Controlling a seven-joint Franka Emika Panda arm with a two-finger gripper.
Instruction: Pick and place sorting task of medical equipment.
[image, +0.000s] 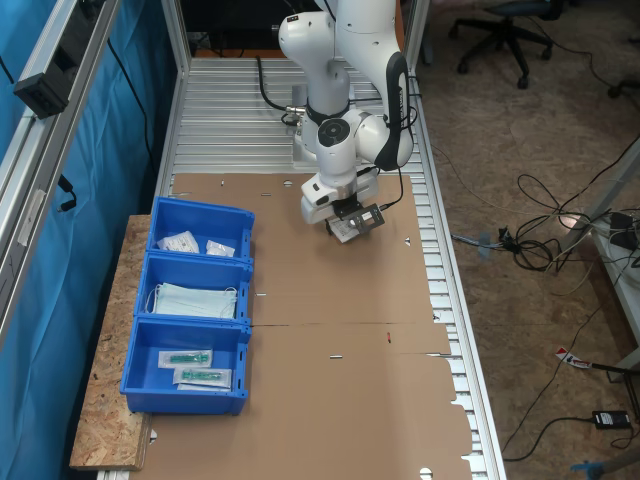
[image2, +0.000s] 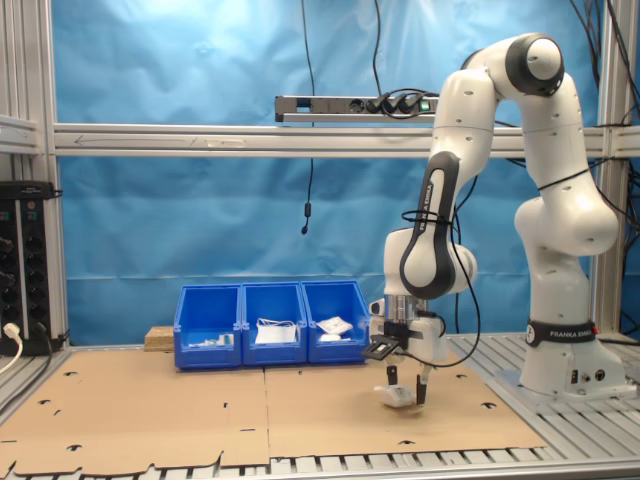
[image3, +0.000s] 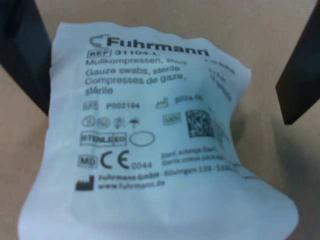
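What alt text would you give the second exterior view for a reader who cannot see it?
A white robot arm reaches down to a cardboard-covered table, its tool open with black fingers either side of a small whitish packet lying on the cardboard. Behind, three blue bins stand in a row against a blue backdrop.

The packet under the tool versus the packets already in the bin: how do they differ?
The packet under the tool lies alone on the cardboard, between the fingers; the binned packets sit as a pair inside the end blue bin, away from the tool. All are small, whitish and flat.
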